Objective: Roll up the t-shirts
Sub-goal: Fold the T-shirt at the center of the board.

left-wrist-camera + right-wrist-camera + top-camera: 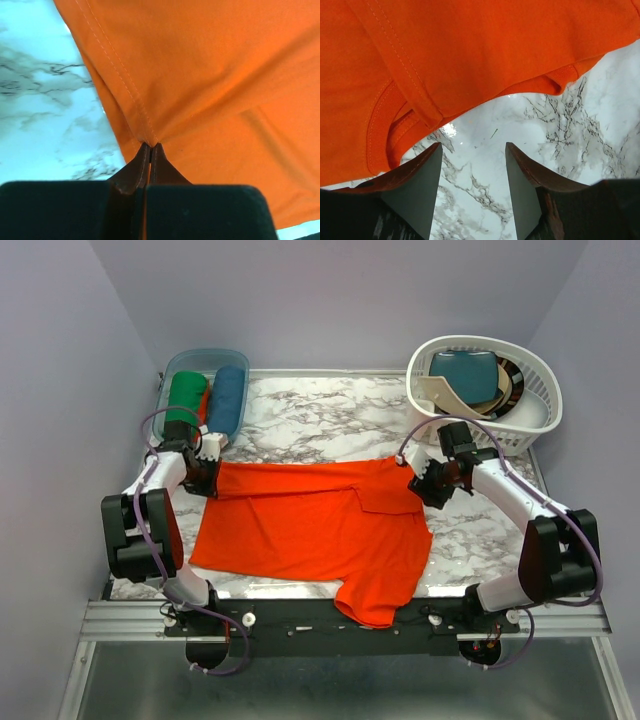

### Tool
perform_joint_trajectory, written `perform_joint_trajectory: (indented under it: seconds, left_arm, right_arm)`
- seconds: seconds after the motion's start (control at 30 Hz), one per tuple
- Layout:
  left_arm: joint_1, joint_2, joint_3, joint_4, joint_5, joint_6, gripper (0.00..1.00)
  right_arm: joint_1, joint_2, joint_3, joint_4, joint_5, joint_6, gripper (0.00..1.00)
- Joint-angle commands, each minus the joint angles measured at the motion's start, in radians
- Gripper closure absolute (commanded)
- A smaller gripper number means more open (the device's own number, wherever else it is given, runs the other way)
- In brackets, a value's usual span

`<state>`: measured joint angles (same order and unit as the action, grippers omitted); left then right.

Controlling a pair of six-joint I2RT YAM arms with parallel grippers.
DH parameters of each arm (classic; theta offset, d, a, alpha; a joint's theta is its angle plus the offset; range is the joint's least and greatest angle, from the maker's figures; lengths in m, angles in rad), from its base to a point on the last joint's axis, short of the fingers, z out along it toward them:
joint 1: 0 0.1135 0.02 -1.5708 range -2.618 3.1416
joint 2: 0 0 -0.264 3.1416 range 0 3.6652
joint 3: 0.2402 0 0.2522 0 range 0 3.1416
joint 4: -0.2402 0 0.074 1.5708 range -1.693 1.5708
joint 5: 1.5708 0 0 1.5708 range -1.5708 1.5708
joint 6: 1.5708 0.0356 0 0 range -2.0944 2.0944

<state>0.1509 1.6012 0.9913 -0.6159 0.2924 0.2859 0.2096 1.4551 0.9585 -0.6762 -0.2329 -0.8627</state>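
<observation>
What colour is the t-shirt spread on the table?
Bright orange-red t-shirt, clearest in the top external view.

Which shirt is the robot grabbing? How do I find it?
Start at the marble table. Spread across its middle lies the orange-red t-shirt, one corner pinched by the left gripper. Unlike the green roll and blue roll in the clear bin, it is flat, not rolled.

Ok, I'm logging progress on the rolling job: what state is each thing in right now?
orange t-shirt: unrolled, spread on the table, one part over its near edge
left tool: shut on the t-shirt's hem
right tool: open by the collar, holding nothing
green roll: rolled, in the clear bin
blue roll: rolled, beside it
white basket: holds loose clothes
</observation>
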Motion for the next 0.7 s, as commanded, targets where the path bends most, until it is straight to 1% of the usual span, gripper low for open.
perform_joint_trajectory:
  seconds: [0.0,0.17,0.37,0.5,0.67]
  left_arm:
    - [0.029,-0.047,0.064,-0.071,-0.004,0.093,1.0]
    - [0.029,-0.037,0.093,-0.097,-0.016,0.131,1.0]
    - [0.029,-0.018,0.084,-0.094,-0.021,0.127,1.0]
    - [0.029,-0.015,0.081,-0.093,-0.013,0.111,1.0]
    - [0.029,-0.017,0.078,-0.088,-0.018,0.105,1.0]
  right_arm:
    - [0.008,0.016,0.034,-0.054,-0.078,-0.077,0.37]
    - [0.017,0.022,0.063,-0.115,-0.14,-0.136,0.35]
    - [0.05,-0.004,0.019,-0.086,-0.16,-0.277,0.34]
    - [0.085,0.019,0.006,-0.08,-0.145,-0.369,0.34]
    - [0.111,0.05,0.005,-0.066,-0.128,-0.444,0.34]
